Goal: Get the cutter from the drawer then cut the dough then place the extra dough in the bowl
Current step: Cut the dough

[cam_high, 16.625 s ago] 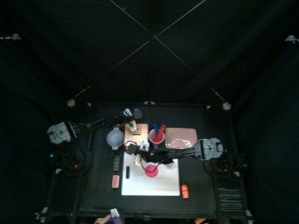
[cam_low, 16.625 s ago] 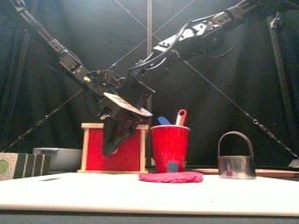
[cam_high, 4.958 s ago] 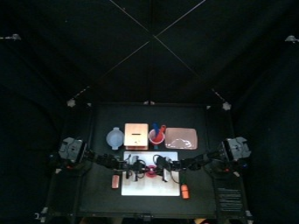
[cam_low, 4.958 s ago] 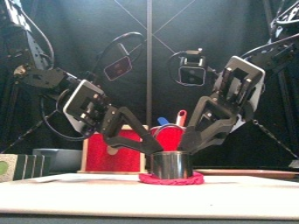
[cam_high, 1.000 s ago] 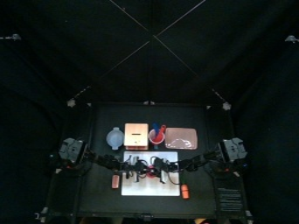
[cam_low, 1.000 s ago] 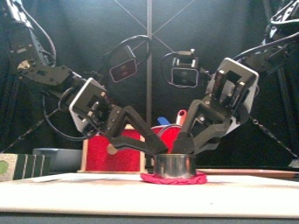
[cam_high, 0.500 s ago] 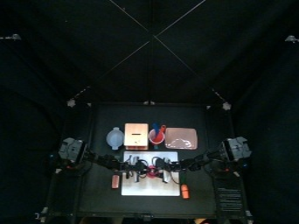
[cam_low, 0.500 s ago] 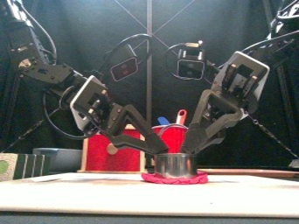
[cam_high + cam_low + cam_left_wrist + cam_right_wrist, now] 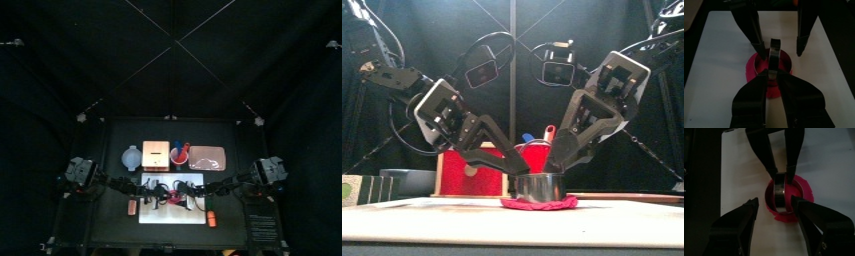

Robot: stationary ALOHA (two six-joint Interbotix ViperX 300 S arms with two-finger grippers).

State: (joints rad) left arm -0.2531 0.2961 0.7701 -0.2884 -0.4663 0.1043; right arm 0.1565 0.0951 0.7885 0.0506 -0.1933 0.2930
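Left fingers (image 9: 751,100): clamped on cutter (image 9: 540,187) rim
Right fingers (image 9: 737,225): spread apart, one each side of cutter
Dough (image 9: 539,203): beneath cutter, below both pairs

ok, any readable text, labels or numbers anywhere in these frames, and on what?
None readable. The metal cutter, red dough, red cup, wooden box and white cutting board all look plain; no print shows on them.
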